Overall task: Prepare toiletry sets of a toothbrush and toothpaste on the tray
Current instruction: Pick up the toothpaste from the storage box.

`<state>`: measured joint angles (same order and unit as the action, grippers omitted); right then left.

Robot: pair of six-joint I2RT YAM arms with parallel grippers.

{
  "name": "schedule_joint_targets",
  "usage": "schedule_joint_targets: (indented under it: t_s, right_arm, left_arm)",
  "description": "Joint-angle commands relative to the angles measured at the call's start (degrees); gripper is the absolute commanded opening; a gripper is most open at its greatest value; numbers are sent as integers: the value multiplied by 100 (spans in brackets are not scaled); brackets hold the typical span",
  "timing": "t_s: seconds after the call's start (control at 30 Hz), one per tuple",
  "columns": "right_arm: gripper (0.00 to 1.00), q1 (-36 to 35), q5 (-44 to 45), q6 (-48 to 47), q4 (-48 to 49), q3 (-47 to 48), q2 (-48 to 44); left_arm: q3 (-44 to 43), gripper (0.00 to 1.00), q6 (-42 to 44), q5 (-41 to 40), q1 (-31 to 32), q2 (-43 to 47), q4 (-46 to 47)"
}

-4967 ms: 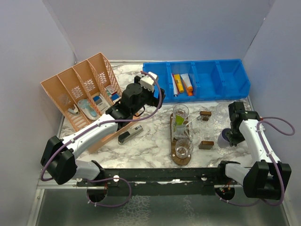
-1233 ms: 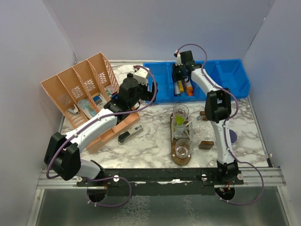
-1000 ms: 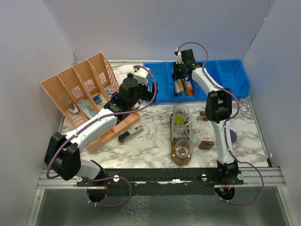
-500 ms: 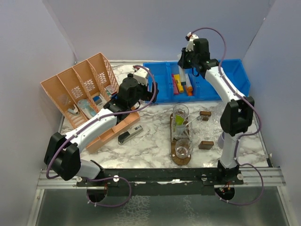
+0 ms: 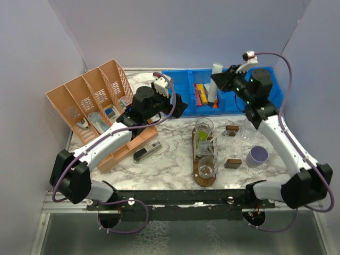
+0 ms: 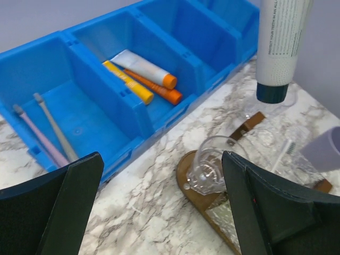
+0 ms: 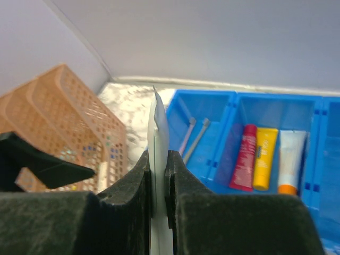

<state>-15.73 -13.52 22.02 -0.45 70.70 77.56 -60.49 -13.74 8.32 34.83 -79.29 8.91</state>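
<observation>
Risk of slippage before reaching tray [image 5: 195, 146]: pinched white tube [image 6: 280, 37] across its body, below thin crimp, in right pincer [image 7: 158, 159], left pincer [image 6: 162, 207] spread wide.

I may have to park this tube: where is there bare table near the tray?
Bare marble lies between the tray and the black stapler-like tool. Right of the tray is crowded: two brown blocks, clear tumblers, a purple cup. The blue bin borders the far side.

Upright clear plastic tumblers [image 5: 204, 127] stand along dark brown wooden tray [image 5: 204, 182]. Bare marble tabletop [image 5: 172, 159] lies open left of it, up to black oblong object [image 5: 147, 153].
</observation>
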Motion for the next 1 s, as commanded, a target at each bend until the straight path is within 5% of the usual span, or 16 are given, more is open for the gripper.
schedule_joint_targets:
  t_s: [0.0,0.2,0.5,0.7,0.97]
  right_arm:
    - [1,27,-502,844,1207,-888,-784]
    - [1,26,-1698,1814,2182,-1503,-1015]
    - [1,15,-2317,3466,4267,-2359,-948]
    - [1,-18,-2447,3932,5026,-2708,-838]
    - [1,-27,-2417,3644,4410,-2710,-1279]
  left_arm:
    - [20,97,-262,1390,-29,237,791]
    - [123,98,-1004,3143,-27,218,1878]
    - [-84,97,-1488,3540,125,-320,1929]
    - [-162,85,-1540,3734,427,-597,1948]
    - [-149,50,-1558,3597,446,-668,1911]
